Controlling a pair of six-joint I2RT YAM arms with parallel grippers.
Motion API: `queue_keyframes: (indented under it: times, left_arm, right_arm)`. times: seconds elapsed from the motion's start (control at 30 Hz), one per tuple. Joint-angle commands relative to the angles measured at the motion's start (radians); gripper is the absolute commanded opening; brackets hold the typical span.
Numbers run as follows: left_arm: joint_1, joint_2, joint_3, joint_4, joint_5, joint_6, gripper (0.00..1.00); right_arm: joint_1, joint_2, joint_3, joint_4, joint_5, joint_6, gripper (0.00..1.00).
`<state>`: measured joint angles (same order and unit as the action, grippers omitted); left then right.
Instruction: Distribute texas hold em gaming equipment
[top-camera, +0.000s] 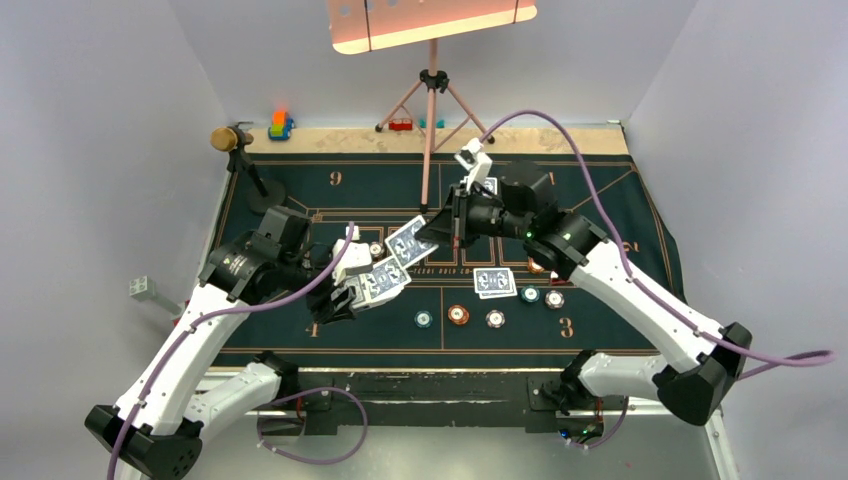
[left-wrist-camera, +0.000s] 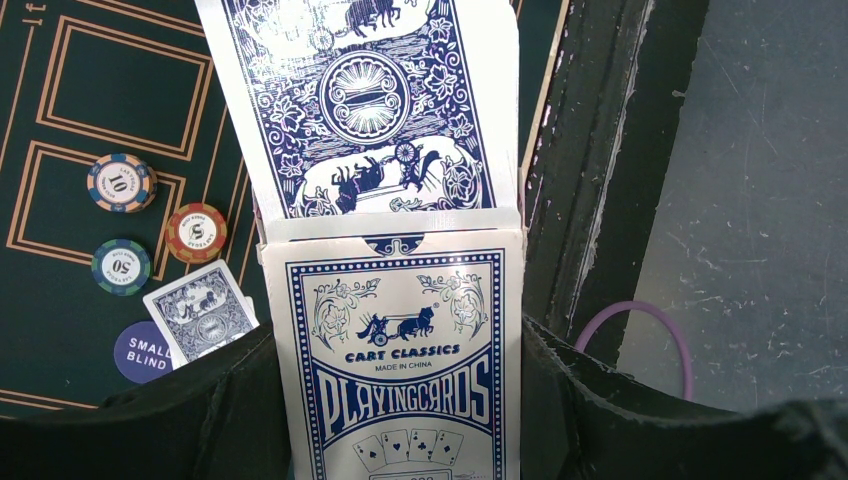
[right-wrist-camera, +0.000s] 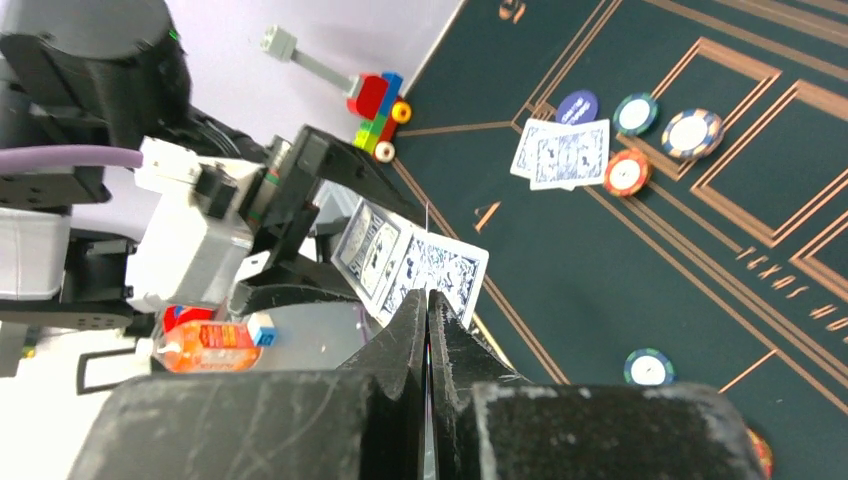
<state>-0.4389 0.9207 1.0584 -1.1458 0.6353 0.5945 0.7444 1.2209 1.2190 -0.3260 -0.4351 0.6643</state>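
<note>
Two grips on one deck. Left jaws clamp the card box (left-wrist-camera: 400, 370) between them, and a blue-backed card (left-wrist-camera: 365, 100) sticks out ahead of them. Right jaws, pressed together, pinch that card's far edge, only thinly by the look of it.

Risks:
- The pinch slips off.
- Neighbouring cards drag out and spill.
- A skewed pull bends the card.

Chips (left-wrist-camera: 120, 183) lie on the bench (left-wrist-camera: 130, 60) beside the left jaws.

card pair (top-camera: 494, 282) behind chips (top-camera: 458, 315), on mat (top-camera: 330, 200)

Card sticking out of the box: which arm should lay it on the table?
Right: the right pincer is shut on the card, while the left pincer is busy holding the card box.
</note>
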Motion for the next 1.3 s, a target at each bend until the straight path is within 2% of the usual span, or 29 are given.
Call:
queue_keyframes:
  times: [0.0,0.13,0.27,0.4,0.6,0.7,0.97,1.1,1.27]
  left_arm:
    - [0.002,-0.013,0.019,0.011,0.035,0.004,0.00]
    - [0.002,-0.017,0.012,0.008,0.037,0.005,0.00]
    - [0.002,-0.023,0.008,-0.002,0.038,0.009,0.00]
    - [0.002,-0.032,0.006,-0.005,0.037,0.008,0.00]
    - [0.002,-0.037,0.007,-0.017,0.037,0.007,0.00]
    - [0.002,-0.038,0.011,-0.020,0.037,0.007,0.00]
    - [0.002,-0.025,0.015,-0.025,0.036,0.013,0.00]
    - [0.003,-0.029,0.018,-0.033,0.032,0.020,0.00]
    - [0.002,-0.039,0.017,-0.041,0.027,0.025,0.00]
  right_arm:
    - [-0.055,-0.049,0.080,-0.050,0.036,-0.055,0.00]
    - [-0.101,-0.039,0.076,-0.073,0.065,-0.110,0.00]
    - [-0.106,0.044,0.120,-0.160,0.211,-0.228,0.00]
    - [-0.082,0.155,0.183,-0.220,0.479,-0.352,0.00]
    - [0.008,0.304,0.220,-0.193,0.947,-0.497,0.00]
    - [0.057,0.368,0.216,-0.154,1.112,-0.545,0.00]
    - [0.151,0.597,0.243,-0.048,1.349,-0.643,0.00]
    - [0.185,0.698,0.263,0.020,1.373,-0.690,0.00]
    - [0.203,0.810,0.324,0.016,1.401,-0.698,0.00]
